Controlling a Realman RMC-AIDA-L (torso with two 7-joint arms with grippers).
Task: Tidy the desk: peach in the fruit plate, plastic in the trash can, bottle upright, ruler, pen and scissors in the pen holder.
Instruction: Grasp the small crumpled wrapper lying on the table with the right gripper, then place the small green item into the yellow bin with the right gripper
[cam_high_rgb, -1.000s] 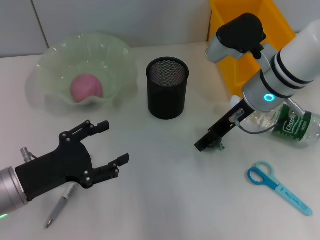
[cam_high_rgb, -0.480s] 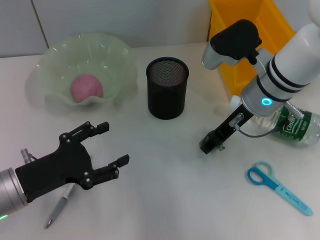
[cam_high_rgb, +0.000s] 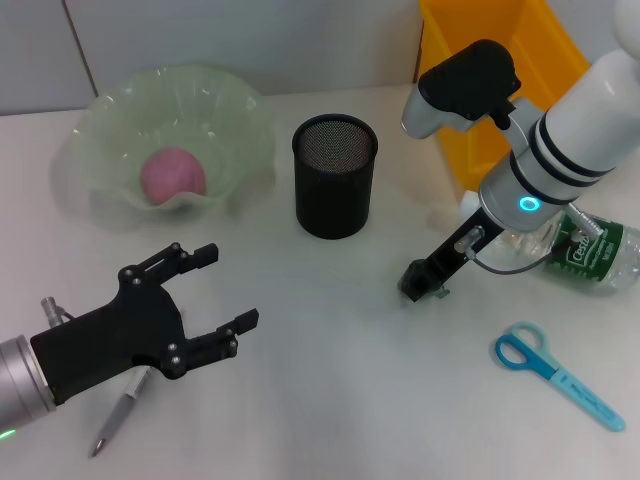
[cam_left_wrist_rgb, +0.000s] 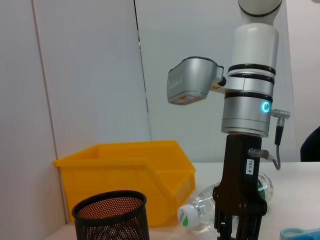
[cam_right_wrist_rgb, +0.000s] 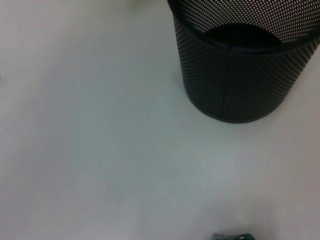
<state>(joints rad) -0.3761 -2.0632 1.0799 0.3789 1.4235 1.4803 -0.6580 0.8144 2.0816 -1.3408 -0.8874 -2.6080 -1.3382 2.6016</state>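
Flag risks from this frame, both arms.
1. The right gripper is low at the table beside the lying clear plastic bottle; a nudge from the arm could roll it toward the blue scissors.
2. The open left gripper hangs over the grey pen, partly hiding it, so a grasp might miss.
3. The black mesh pen holder looks light and could tip during insertion.

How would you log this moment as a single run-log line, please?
peach: in fruit plate | bottle: lying | left gripper: open, over pen | right gripper: low by bottle

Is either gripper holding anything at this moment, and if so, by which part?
The left gripper is open and empty, above the pen. Whether the right gripper holds anything cannot be told.
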